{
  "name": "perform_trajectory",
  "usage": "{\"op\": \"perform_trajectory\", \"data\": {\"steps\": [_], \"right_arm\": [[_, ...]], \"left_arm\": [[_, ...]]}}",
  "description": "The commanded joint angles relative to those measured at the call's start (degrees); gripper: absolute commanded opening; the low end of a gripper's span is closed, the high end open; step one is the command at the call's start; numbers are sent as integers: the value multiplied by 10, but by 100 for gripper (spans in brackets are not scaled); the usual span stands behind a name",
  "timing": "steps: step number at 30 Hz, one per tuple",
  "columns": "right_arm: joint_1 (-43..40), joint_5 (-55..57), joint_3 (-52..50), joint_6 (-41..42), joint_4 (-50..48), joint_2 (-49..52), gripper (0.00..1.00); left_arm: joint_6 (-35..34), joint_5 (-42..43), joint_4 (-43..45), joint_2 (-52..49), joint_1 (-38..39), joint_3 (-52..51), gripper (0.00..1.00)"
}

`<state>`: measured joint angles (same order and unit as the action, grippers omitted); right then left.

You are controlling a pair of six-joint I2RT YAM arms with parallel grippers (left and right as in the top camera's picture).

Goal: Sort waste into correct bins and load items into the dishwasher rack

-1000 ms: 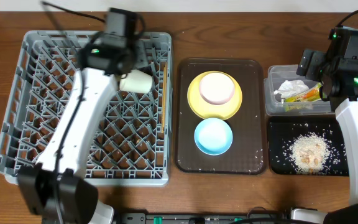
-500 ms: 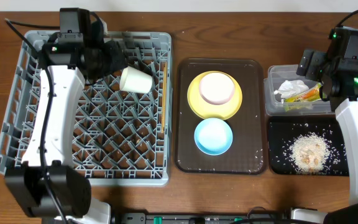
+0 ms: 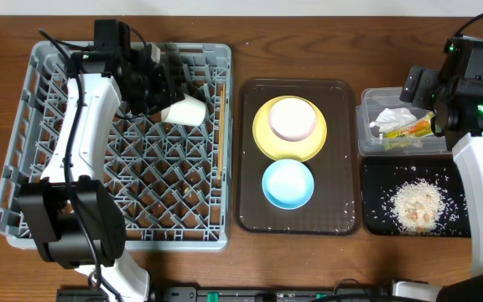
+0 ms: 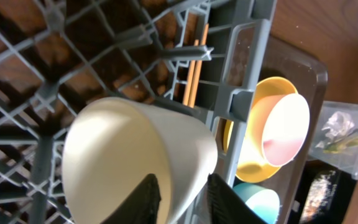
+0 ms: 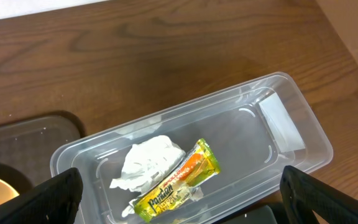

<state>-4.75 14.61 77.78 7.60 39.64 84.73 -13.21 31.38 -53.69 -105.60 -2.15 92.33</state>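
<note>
From overhead, the dishwasher rack (image 3: 23, 151) fills the left of the wooden worktop (image 3: 309, 50). The left end effector (image 3: 166, 96) reaches into its far part. The cream cup (image 3: 184, 110) lies on its side on the pegs just at the fingertips, its long axis running from the end effector toward the brown tray (image 3: 298, 220). Beyond the cup, the chopsticks (image 3: 221, 113) lie along the rack's tray-side wall, crosswise to the cup's axis. On the tray sit the yellow plate (image 3: 262, 141), carrying a pale pink bowl (image 3: 293, 119), and the light blue bowl (image 3: 288, 184). The right end effector (image 3: 418, 91) hangs over the far end of the clear tub (image 3: 366, 143), which holds the tissue (image 3: 392, 119) and the wrapper (image 3: 415, 127). Nearer the robot's base, the black tray (image 3: 374, 180) holds the rice crumbs (image 3: 416, 205). A pale strip borders the worktop's far edge.

In the left wrist view, the two dark fingers (image 4: 146, 200) stand narrowly apart with the cup's wall showing in the gap. I cannot tell whether they clamp it or merely straddle it. The chopsticks stand past the cup, pointing away from the fingers.

In the right wrist view, the fingers (image 5: 48, 199) are spread wide, released and carrying nothing. Directly below them, inside the tub, the wrapper's long axis runs diagonally, with the tissue touching one side of it.
</note>
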Motion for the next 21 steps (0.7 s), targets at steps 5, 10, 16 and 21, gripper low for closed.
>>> {"op": "perform_trajectory", "data": {"steps": [5, 10, 16, 21], "right_arm": [[-3, 1, 5, 5, 0, -7, 99], [-3, 1, 5, 5, 0, -7, 99], [-3, 1, 5, 5, 1, -7, 99], [-3, 1, 5, 5, 0, -7, 99]], "left_arm": [[9, 10, -6, -2, -2, 6, 9], [1, 74, 7, -1, -9, 6, 6], [-100, 362, 122, -2, -58, 6, 6], [-271, 471, 310, -16, -64, 6, 6]]}}
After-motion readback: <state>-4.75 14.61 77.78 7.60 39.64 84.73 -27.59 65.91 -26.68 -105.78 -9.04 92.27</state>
